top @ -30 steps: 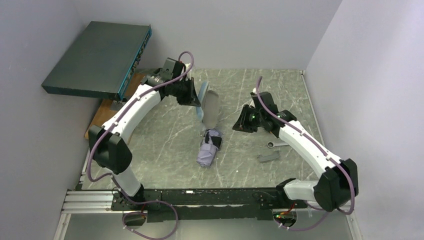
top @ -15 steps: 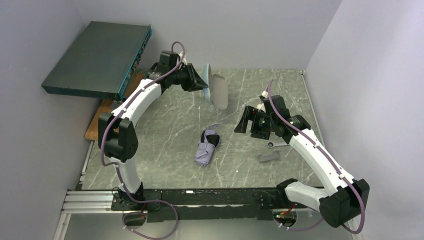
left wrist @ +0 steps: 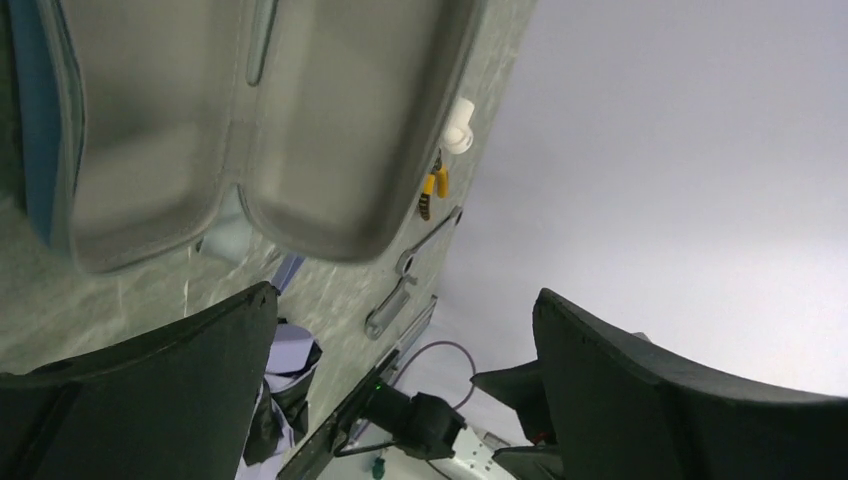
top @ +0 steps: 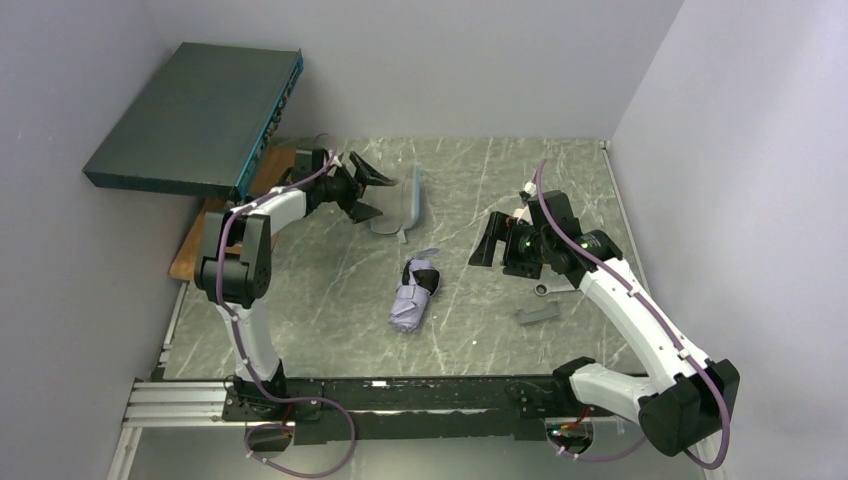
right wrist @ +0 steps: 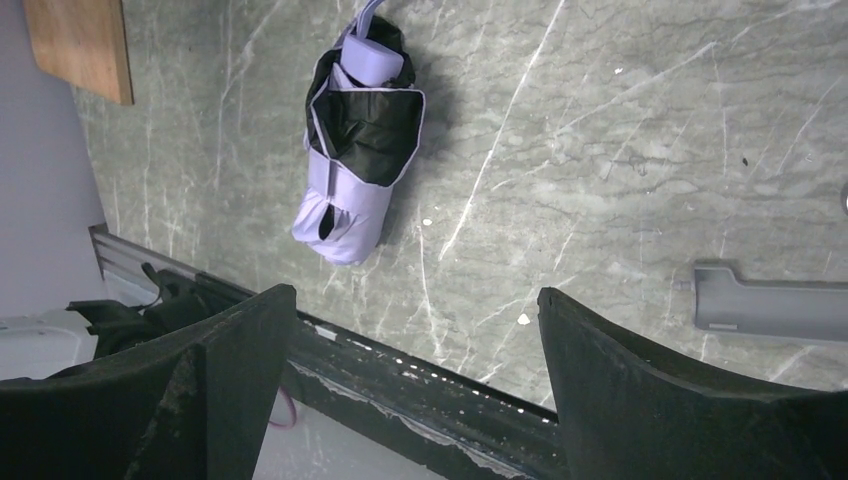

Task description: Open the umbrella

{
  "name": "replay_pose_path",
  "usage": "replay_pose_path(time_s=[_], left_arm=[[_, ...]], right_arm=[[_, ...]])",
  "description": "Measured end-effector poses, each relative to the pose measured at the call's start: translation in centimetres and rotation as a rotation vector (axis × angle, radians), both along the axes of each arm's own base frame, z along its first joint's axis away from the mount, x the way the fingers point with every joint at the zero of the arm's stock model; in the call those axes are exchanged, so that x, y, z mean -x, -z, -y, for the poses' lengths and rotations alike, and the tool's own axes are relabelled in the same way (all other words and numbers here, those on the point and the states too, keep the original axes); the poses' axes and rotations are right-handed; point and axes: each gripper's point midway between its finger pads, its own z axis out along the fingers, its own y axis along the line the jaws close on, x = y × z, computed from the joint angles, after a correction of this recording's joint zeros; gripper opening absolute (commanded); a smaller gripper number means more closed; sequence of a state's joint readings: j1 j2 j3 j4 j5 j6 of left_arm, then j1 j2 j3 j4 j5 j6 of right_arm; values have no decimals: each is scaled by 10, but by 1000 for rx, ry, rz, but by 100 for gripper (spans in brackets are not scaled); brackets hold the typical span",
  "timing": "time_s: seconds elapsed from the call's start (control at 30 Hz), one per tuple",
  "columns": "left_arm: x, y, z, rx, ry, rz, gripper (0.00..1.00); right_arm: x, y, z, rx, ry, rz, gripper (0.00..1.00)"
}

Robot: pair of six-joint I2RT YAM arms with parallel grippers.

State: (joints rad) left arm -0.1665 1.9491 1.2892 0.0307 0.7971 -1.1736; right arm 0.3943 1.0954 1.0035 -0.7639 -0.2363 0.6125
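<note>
The umbrella [top: 413, 297] lies folded in the middle of the table, lavender fabric with a black patch, also seen in the right wrist view [right wrist: 355, 160] and partly in the left wrist view [left wrist: 290, 365]. An open pouch [top: 400, 208], grey inside with a blue rim, lies on the table behind it; its two grey halves [left wrist: 250, 110] take up the upper left of the left wrist view. My left gripper [top: 372, 190] [left wrist: 405, 295] stands open just left of the pouch, holding nothing. My right gripper [top: 482, 245] [right wrist: 415, 292] is open too, empty, to the right of the umbrella and apart from it.
A large dark teal box [top: 195, 115] sits raised at the back left above a wooden board [top: 200, 240]. A wrench [top: 550, 288] and a grey bar [top: 537, 314] [right wrist: 770, 300] lie under the right arm. Yellow pliers [left wrist: 430, 195] lie farther back. A black rail [top: 400, 395] runs along the near edge.
My left gripper opened and let go of the pouch, which now lies on the table; the left arm swung back and left. My right gripper opened and drew right, away from the umbrella.
</note>
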Motion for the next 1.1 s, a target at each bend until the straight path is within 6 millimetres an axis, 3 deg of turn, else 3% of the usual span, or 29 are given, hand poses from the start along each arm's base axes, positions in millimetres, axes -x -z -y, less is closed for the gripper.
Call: replay_pose_path(time_s=[0.17,0.33,0.47,0.87,1.1], left_arm=[[16,-20,-2,-123,83,77,99],[47,-57,-11,-248,142,214,100],[72,-67,-12,-342,192,284,99],[176,-17,21,-530,467,270,91],[200,-4,33,-664,541,315,81]], right_arm=[[0,0,0,1,-1,3,93],[-1,0,0,-1,-1,9,93],[-1,2,0,-1,-2,5,93],[4,7,2,-9,6,8,93],[9,6,3,-22,19,14,93]])
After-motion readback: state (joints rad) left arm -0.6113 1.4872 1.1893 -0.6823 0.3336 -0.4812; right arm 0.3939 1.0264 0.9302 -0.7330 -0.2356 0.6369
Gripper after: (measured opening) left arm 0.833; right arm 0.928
